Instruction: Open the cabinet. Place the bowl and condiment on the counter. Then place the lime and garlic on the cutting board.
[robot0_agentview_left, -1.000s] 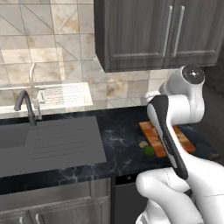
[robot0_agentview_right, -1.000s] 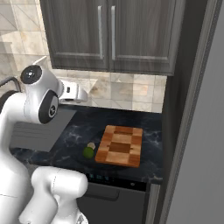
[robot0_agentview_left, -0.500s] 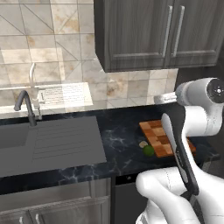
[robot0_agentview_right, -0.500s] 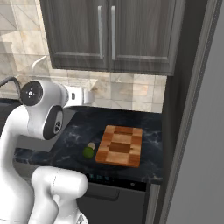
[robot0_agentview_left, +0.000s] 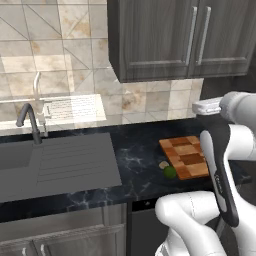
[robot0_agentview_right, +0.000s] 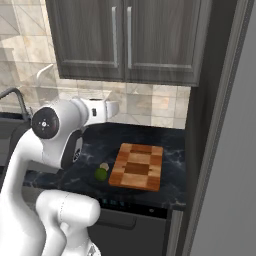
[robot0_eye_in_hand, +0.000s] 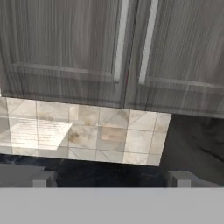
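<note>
The dark grey cabinet hangs above the counter with both doors shut, its silver bar handles side by side. My gripper is open and empty. It is held above the counter, below the doors and aimed at them. The checkered cutting board lies bare on the counter. The lime and garlic sit touching just off its left edge. Bowl and condiment are hidden.
A grey sink and drainboard with a dark faucet fill the counter's left part. A tall dark panel walls off the right side. Tiled backsplash runs under the cabinet.
The arm's upper joint has swung toward the right of the left base view, and the hand has shifted slightly right toward the cabinet's middle. The gripper stayed open.
</note>
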